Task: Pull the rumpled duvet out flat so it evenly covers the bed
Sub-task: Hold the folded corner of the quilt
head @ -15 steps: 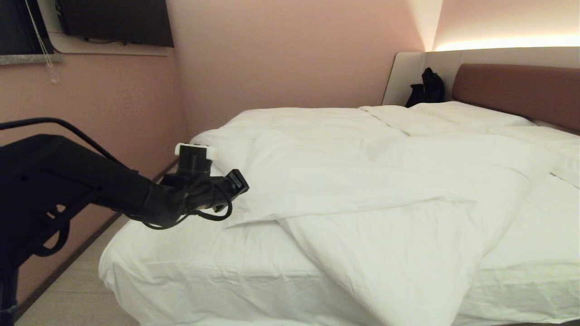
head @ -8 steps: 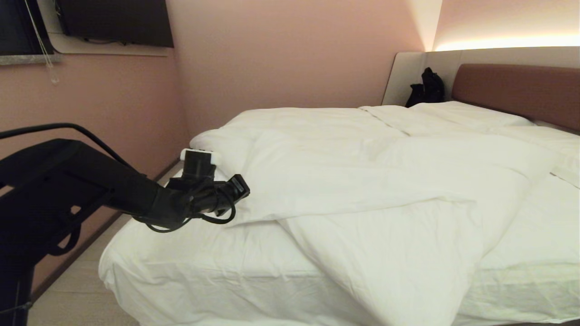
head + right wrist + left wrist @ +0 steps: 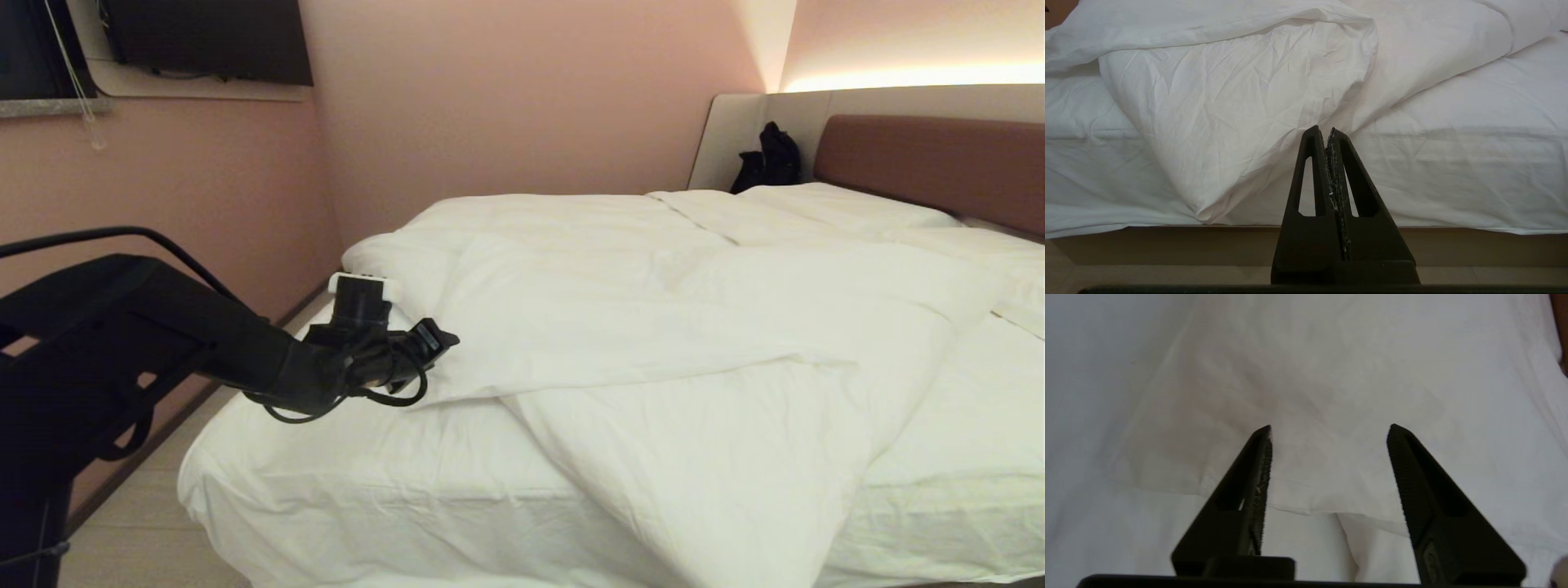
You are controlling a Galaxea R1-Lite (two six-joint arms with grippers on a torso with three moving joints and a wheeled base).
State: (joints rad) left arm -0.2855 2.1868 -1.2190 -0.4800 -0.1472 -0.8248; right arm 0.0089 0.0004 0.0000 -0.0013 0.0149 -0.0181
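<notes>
At the left, beside the folded edge of the duvet (image 3: 653, 327), we see the left gripper (image 3: 1329, 428) with its fingers now spread wide and empty, where a second ago it sat pinched at that edge. The duvet lies rumpled across the bed (image 3: 343, 490), one corner drooping over the near side. Further right of the duvet's drooping corner, the right gripper (image 3: 1327, 131) stays pressed together on nothing.

The duvet (image 3: 653, 327) is a thick, puffy white quilt, rumpled and folded over itself across the middle of the head view. One creased corner hangs over the near edge at lower centre, and a folded edge runs toward centre left. The bed (image 3: 343, 482) fills the frame's lower and right parts, its white sheet bare at lower left and lower right, its reddish-brown headboard at upper right.
</notes>
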